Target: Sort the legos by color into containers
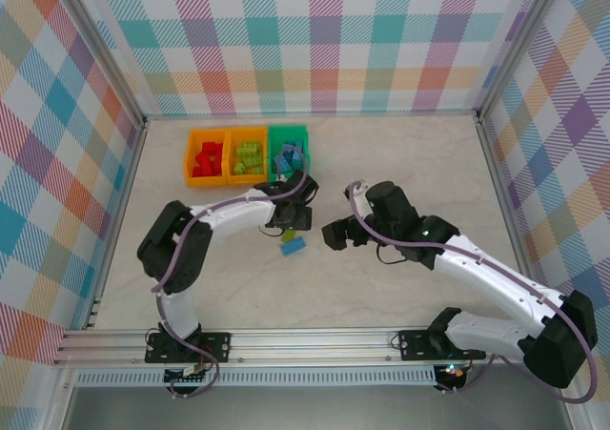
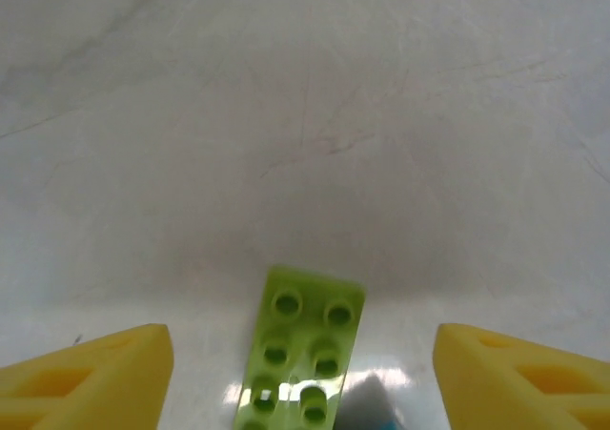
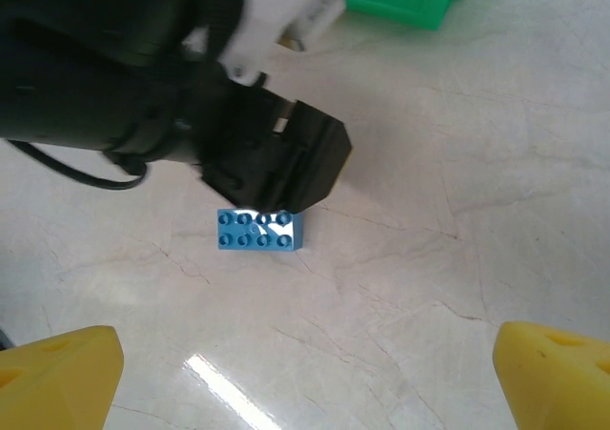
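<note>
Green bin (image 1: 289,129) held blue legos (image 1: 285,160) and closed the right end of a row. Two orange bins (image 1: 246,131) stood just left of it. In front of the green bin, the left gripper (image 2: 303,346) straddled a lime brick (image 2: 300,354), fingers parted and touching neither side. In front and right of that bin, the right gripper (image 3: 305,344) gaped wide, empty. Farther in front of it lay a blue brick (image 3: 260,231).
</note>
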